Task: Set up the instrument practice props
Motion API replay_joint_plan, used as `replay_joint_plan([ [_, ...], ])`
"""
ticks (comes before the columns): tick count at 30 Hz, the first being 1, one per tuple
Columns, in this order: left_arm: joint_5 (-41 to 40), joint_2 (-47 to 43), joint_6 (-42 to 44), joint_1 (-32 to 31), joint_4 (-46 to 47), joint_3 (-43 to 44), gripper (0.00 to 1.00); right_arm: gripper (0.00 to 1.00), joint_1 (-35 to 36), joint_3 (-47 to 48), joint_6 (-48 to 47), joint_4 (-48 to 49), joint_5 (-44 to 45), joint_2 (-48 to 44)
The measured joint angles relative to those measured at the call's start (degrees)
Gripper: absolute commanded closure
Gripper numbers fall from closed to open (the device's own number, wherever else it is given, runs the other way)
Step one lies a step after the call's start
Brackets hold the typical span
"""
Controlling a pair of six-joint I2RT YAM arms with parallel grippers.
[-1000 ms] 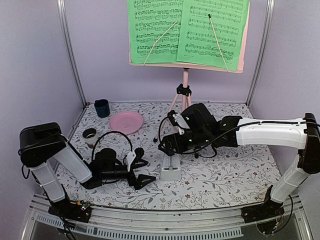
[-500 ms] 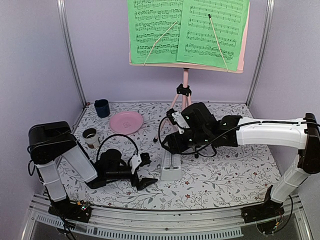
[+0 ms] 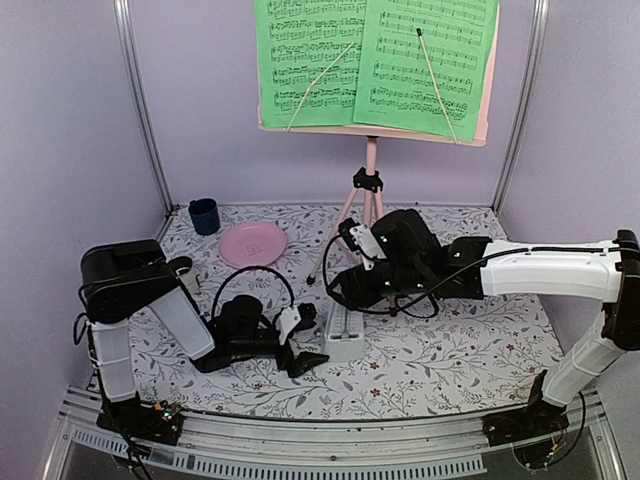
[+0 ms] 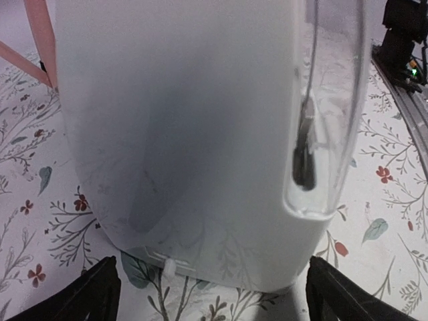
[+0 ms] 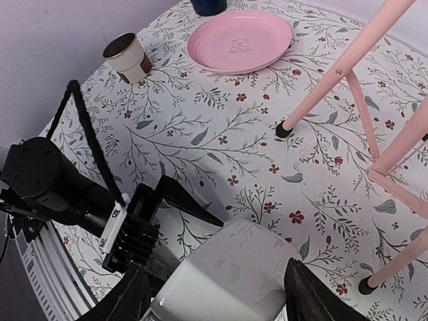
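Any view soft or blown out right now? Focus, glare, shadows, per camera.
Top external: sharp, evenly lit, staves on the pages clear, no glare. Left wrist: metronome fills the frame, too close and soft, with a dark shadow patch on its face; cloth around it sharper. Right wrist: plate and cloth crisp; metronome at the bottom edge blurred.

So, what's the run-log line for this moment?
metronome: upright | right gripper: jaws closed on its top | left gripper: jaws open, at its side | music stand: upright, green pages on it
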Motion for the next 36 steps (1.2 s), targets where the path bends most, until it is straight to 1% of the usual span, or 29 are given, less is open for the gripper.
replay_joint_plan([
  [3, -0.4, 2.0, -1.7, -0.3, 0.6, -0.4, 0.06, 0.46, 0.0, -2.0, 0.4, 1.2, 0.2, -1.5],
  [11, -3.0, 5.4, -3.9, -2.5, 8.1, -1.0, 0.07, 0.47, 0.2, -3.8, 1.0, 2.5, 1.0, -3.0],
  [21, -4.0, 6.1, -4.7, -3.1, 9.8, -1.2, 0.15, 0.47, 0.9, -3.8, 0.9, 2.6, 2.0, -3.0],
  [26, -5.5, 6.1, -4.8, -3.7, 10.3, -1.6, 0.15, 0.48, 1.2, -3.7, 0.8, 2.6, 2.5, -3.0],
  [36, -11.2, 4.9, -4.6, -5.1, 12.0, -5.0, 0.09, 0.48, 1.6, -3.2, 0.8, 2.1, 2.5, -2.8],
])
